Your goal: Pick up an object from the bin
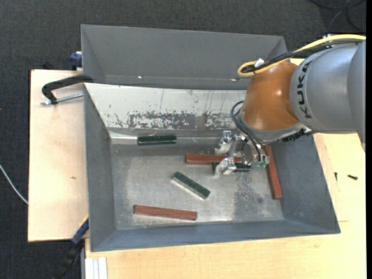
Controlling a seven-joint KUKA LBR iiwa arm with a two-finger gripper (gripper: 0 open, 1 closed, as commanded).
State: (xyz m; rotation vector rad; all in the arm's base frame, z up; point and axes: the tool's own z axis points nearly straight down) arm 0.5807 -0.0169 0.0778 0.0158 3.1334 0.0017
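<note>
My gripper (224, 153) hangs low over the bin's right middle, its metal fingertips spread apart on either side of the right end of a reddish-brown bar (200, 158) that lies flat on the floor. A short dark green block (190, 185) with a pale edge lies tilted just left and below the gripper. Against the right wall a second reddish-brown bar (274, 178) stands lengthwise, right of the fingers.
A dark green bar (156, 138) rests at the foot of the back wall. A long reddish-brown bar (165, 213) lies near the front wall. The arm's orange cover fills the upper right over the bin.
</note>
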